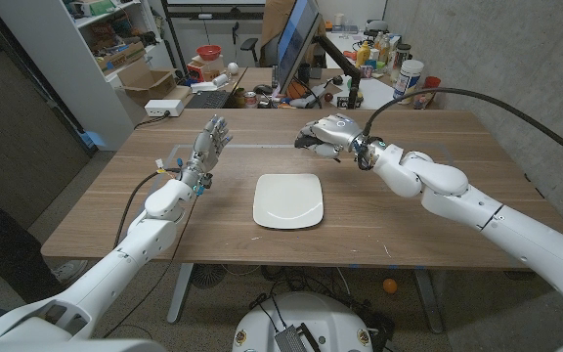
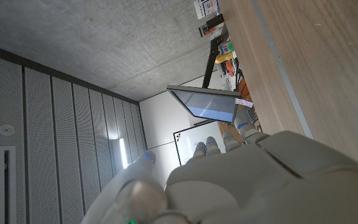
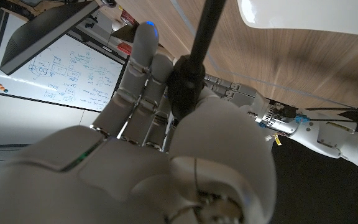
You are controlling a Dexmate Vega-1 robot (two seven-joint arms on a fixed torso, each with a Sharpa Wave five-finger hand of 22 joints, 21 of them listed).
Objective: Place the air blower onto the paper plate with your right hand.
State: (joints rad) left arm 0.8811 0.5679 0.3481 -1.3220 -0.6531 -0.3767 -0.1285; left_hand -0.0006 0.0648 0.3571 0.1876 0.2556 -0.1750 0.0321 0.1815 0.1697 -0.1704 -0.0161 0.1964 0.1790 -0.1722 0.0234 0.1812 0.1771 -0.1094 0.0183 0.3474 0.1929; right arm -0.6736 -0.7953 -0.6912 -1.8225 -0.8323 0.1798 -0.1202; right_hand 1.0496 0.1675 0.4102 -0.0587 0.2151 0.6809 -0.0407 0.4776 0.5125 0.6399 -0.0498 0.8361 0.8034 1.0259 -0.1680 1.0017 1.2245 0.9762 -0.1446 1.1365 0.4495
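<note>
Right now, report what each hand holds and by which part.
Right hand grips the black air blower around its bulb, nozzle sticking out past the fingers. Left hand holds nothing.

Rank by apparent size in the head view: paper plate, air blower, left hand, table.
1. table, by far the largest.
2. paper plate.
3. left hand, upright with fingers apart.
4. air blower, a dark shape mostly covered by the right hand gripping it, so its full extent is unsure.
</note>
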